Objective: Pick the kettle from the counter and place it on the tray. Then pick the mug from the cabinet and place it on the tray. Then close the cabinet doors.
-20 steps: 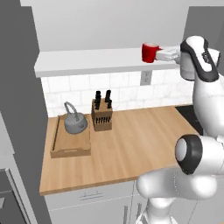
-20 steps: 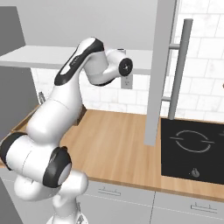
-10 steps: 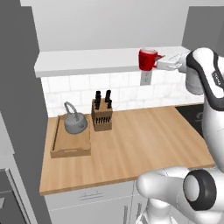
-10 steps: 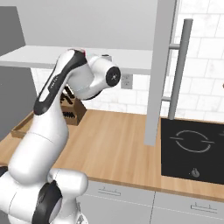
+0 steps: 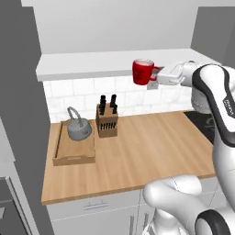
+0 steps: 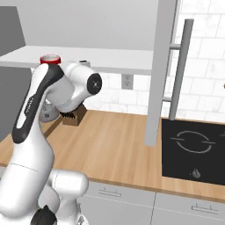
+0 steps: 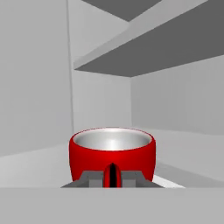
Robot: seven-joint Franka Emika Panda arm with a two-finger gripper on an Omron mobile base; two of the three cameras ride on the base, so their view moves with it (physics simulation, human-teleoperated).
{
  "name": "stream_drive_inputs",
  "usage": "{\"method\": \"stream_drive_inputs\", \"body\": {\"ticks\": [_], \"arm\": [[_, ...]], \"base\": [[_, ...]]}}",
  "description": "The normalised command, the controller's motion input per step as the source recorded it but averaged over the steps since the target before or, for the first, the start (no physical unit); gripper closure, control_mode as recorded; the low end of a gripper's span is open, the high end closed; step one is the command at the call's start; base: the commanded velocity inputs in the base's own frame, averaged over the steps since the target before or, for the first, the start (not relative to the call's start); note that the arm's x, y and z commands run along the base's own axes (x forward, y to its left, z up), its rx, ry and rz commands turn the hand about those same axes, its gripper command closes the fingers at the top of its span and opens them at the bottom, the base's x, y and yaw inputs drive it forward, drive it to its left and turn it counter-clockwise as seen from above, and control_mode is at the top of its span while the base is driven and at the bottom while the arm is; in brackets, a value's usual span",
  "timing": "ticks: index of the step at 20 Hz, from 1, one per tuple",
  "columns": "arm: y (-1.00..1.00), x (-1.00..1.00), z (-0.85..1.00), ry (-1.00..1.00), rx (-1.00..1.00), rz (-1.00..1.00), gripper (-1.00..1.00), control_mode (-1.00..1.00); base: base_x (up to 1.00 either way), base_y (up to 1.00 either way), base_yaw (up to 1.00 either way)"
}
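The red mug [image 5: 143, 72] hangs in the air just in front of the cabinet floor [image 5: 92, 64], above the counter [image 5: 147, 147]. My gripper [image 5: 158, 76] is shut on its side handle. In the hand view the mug [image 7: 111, 152] stands upright with its handle pinched between my fingertips [image 7: 91, 178]; the gripper [image 7: 112, 178] points into the cabinet. The mug's rim [image 6: 50, 59] peeks over my arm in the right base view. The grey kettle [image 5: 79, 128] sits at the far end of the wooden tray [image 5: 73, 155] on the left. One cabinet door [image 6: 160, 66] stands open with its bar handle [image 6: 180, 66].
A knife block [image 5: 108, 120] stands right of the tray by the tiled wall. A black cooktop [image 6: 195, 149] lies at the counter's right end. The left cabinet door [image 5: 18, 92] stands open beside the tray. Bare worktop lies between the knife block and the cooktop.
The mug has come off the cabinet floor and moved left and a little down with my gripper. The arm has swung left with it. The kettle and tray have not moved.
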Motion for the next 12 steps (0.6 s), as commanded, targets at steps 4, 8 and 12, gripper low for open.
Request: {"method": "stream_drive_inputs", "body": {"ticks": [4, 8, 12], "arm": [[0.55, -0.55, -0.24, 0.03, 0.00, 0.13, 1.00, -1.00], [0.50, -0.47, -0.29, 0.05, 0.00, 0.15, 1.00, -1.00], [0.42, -0.31, -0.36, 0.08, 0.00, 0.16, 1.00, -1.00]], "base": [[0.00, 0.00, 0.00], [0.00, 0.00, 0.00], [0.00, 0.00, 0.00]]}}
